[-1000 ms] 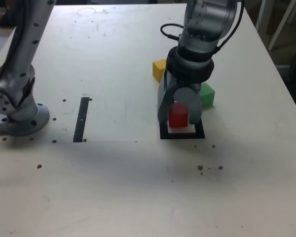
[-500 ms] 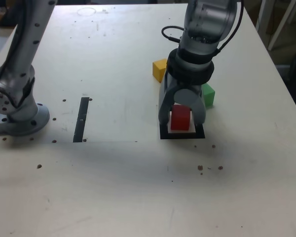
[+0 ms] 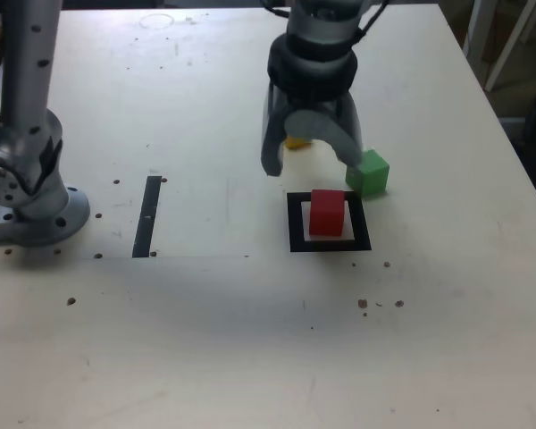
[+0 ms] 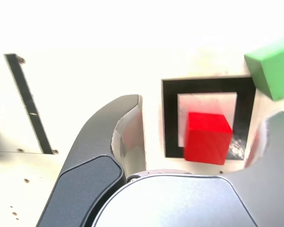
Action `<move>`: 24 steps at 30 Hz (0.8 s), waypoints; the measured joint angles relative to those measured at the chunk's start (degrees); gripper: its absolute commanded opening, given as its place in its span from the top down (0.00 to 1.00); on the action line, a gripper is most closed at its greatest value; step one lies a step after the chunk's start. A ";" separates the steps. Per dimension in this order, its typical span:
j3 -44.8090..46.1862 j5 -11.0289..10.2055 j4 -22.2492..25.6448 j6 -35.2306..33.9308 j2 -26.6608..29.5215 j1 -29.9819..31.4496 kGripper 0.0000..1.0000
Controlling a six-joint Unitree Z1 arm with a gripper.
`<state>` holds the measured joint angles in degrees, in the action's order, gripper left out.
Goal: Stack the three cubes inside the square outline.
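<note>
The red cube (image 3: 327, 213) rests alone inside the square outline (image 3: 295, 222), touching nothing else. My gripper (image 3: 311, 163) hangs above and just behind it, jaws open and empty. The green cube (image 3: 368, 172) sits on the table just beyond the outline's far corner on the exterior view's right, close under one fingertip. Only a sliver of the yellow cube (image 3: 295, 141) shows behind the gripper. In the wrist view the red cube (image 4: 207, 137) lies in the square outline (image 4: 170, 118) between the spread fingers (image 4: 118, 137), with the green cube (image 4: 272, 71) at the edge.
A straight black tape strip (image 3: 147, 214) lies on the table toward the exterior view's left, also seen as the strip (image 4: 28, 109) in the wrist view. The arm's grey base (image 3: 31, 206) stands at the left edge. Small dark specks dot the tabletop.
The gripper opened, let go of the red cube in the outline, then rose and drew back toward the far side. The cube stayed put.
</note>
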<state>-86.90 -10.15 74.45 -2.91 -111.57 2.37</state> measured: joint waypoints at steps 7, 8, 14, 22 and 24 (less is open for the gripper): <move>0.97 -0.93 0.97 3.19 2.18 -8.26 0.00; 0.86 -0.90 0.82 3.71 1.95 -9.90 0.00; -0.34 -0.31 0.05 6.14 -0.81 -16.49 0.00; -0.80 1.50 -2.09 9.26 -5.49 -22.67 0.00; -0.84 1.84 -2.37 10.05 -6.51 -23.39 0.01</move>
<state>-87.74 -8.31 72.08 7.14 -118.08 -21.03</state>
